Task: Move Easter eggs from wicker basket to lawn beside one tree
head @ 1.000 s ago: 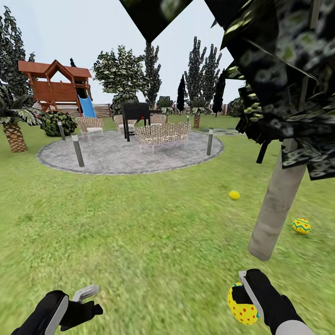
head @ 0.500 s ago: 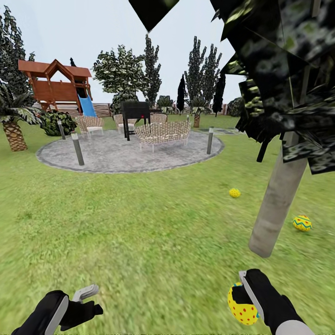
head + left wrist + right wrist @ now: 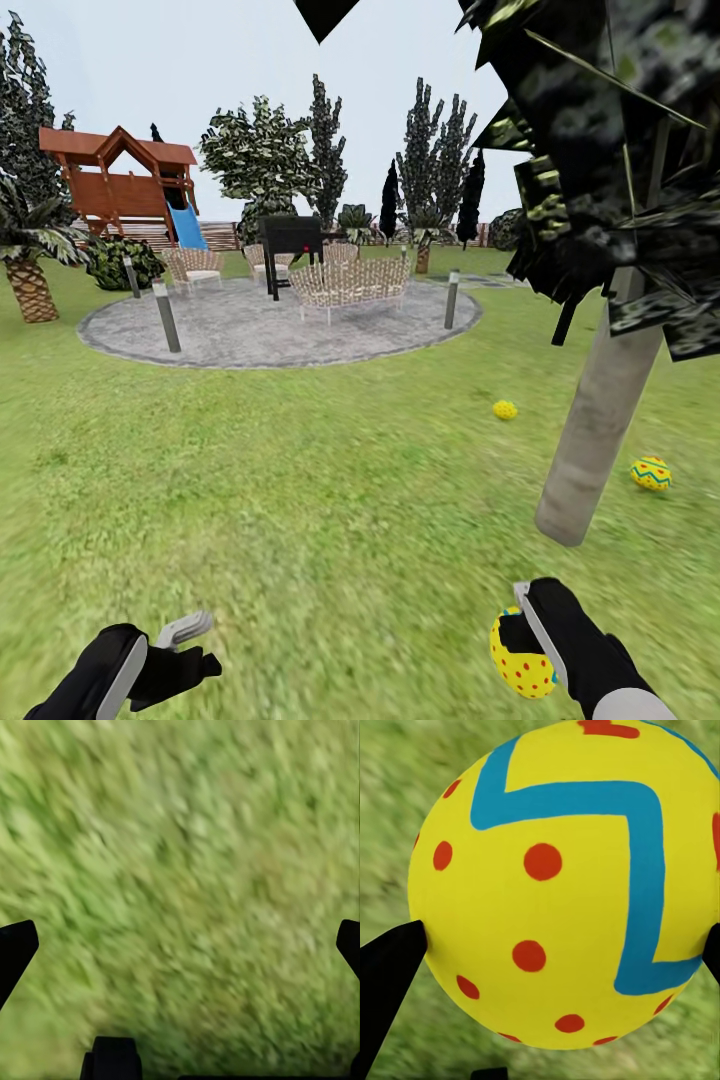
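My right gripper [image 3: 522,640] is shut on a yellow Easter egg [image 3: 520,660] with red dots and a blue zigzag band; the egg [image 3: 562,881] sits between the dark fingertips in the right wrist view. It hangs above the lawn [image 3: 320,480], just in front of a tree with a pale trunk [image 3: 598,430] and a dark crown [image 3: 610,150]. Two more eggs lie on the grass near that trunk: one to its right [image 3: 650,473], one further back to its left [image 3: 505,409]. My left gripper [image 3: 190,645] is open over bare grass [image 3: 187,885]. The wicker basket is out of view.
A round grey paved area [image 3: 270,330] lies ahead with pale woven chairs [image 3: 350,285], a black grill [image 3: 291,240] and short posts [image 3: 166,315]. A wooden playhouse with a blue slide [image 3: 125,185] and a palm [image 3: 30,280] stand at the left. Trees line the back.
The whole view has shifted slightly: the trunk and the lying eggs sit a little higher in the picture. Both grippers hold their poses, the right one still shut on its egg.
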Tool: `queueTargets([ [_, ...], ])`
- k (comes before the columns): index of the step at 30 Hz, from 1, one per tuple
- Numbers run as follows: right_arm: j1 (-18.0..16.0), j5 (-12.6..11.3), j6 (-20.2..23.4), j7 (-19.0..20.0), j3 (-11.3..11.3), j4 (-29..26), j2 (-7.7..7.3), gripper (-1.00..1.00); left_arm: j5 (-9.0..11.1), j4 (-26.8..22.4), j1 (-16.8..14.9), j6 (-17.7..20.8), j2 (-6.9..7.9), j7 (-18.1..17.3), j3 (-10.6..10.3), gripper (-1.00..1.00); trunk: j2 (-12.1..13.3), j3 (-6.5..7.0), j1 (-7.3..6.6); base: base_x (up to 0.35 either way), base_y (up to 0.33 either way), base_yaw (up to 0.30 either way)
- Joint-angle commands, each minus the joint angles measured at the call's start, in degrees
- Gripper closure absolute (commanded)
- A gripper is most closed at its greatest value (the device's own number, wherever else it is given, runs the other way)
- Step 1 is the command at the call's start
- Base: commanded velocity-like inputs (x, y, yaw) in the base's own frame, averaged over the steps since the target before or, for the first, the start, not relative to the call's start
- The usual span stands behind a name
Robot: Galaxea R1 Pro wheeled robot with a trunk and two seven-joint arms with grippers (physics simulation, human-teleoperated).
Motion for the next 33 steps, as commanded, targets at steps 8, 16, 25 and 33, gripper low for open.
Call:
queueTargets([
  [8,-0.01,0.06,0.25,-0.07,0.03,-0.06,-0.01,1.0,-0.13,-0.14,-0.03,0.24,0.04,-0.28,0.17,-1.0,-3.25,-1.5,1.75,0.0,0.0,0.0],
  [16,-0.02,-0.01,0.24,0.22,-0.09,0.01,-0.03,1.0,-0.09,-15.19,-0.1,-0.94,4.9,0.42,4.72,-1.0,-6.46,-2.94,3.51,0.0,0.0,0.0],
  [25,-0.01,-0.05,-1.19,-0.06,-0.29,-0.06,0.0,1.0,0.31,-25.51,-0.28,-2.14,2.54,0.63,4.88,-1.0,-10.07,-4.55,5.49,0.0,0.0,0.0],
  [33,-0.03,-0.12,-1.33,0.02,-0.42,-0.14,-0.01,1.0,0.22,-25.82,-0.29,-4.93,2.4,0.79,4.9,-1.0,-12.11,-6.12,6.66,0.0,0.0,0.0],
])
